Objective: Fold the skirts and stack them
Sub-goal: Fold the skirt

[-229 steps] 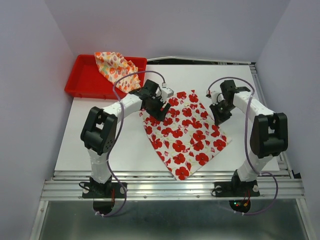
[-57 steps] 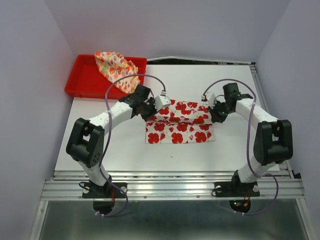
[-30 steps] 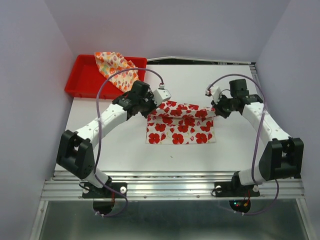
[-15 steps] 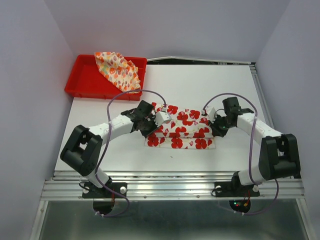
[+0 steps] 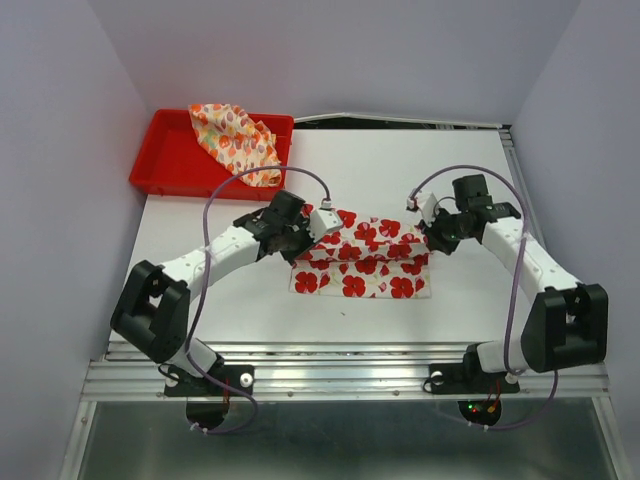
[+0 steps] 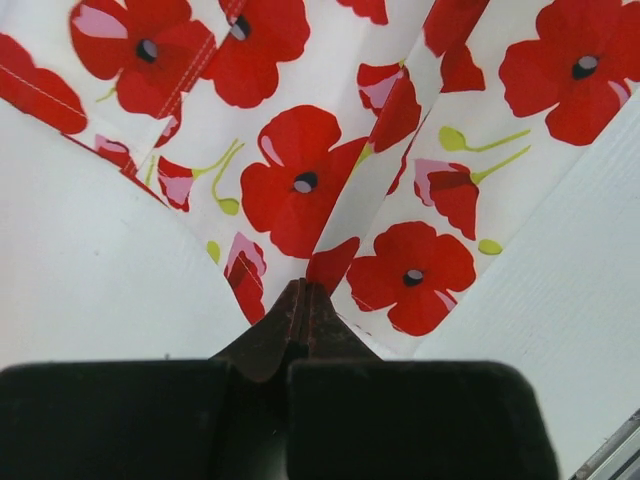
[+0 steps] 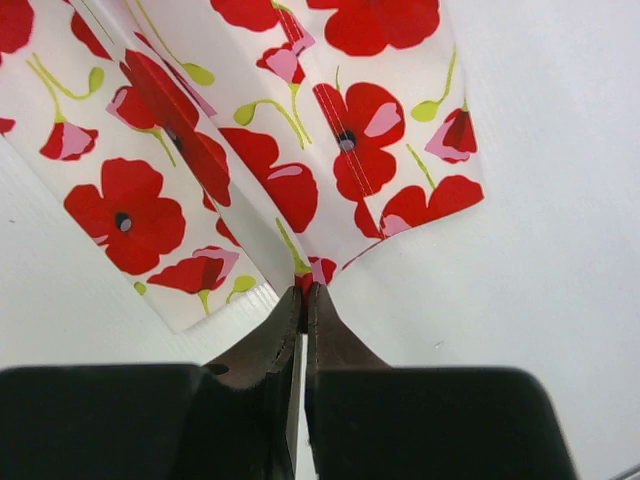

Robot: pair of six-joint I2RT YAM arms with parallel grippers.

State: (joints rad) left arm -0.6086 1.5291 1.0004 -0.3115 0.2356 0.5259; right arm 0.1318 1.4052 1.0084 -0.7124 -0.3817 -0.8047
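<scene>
Currently my left tool (image 6: 301, 302) and right tool (image 7: 303, 300) are clamped on skirt (image 5: 362, 266) corners; if I pull unevenly, the fold ahead skews.

R gripper (image 7: 303, 292) pinching edge of red-flower skirt (image 7: 290, 180) over table (image 7: 540, 200).

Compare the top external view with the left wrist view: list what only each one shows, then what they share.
Only the top external view shows the red tray at the far left, the cream skirt lying in it, and the right arm reaching the cloth's other end. Only the left wrist view shows, close up, the left jaws shut on a pinched edge of fabric, and its stitched seam lines. Both show the flowered skirt and the white table beneath it.
</scene>
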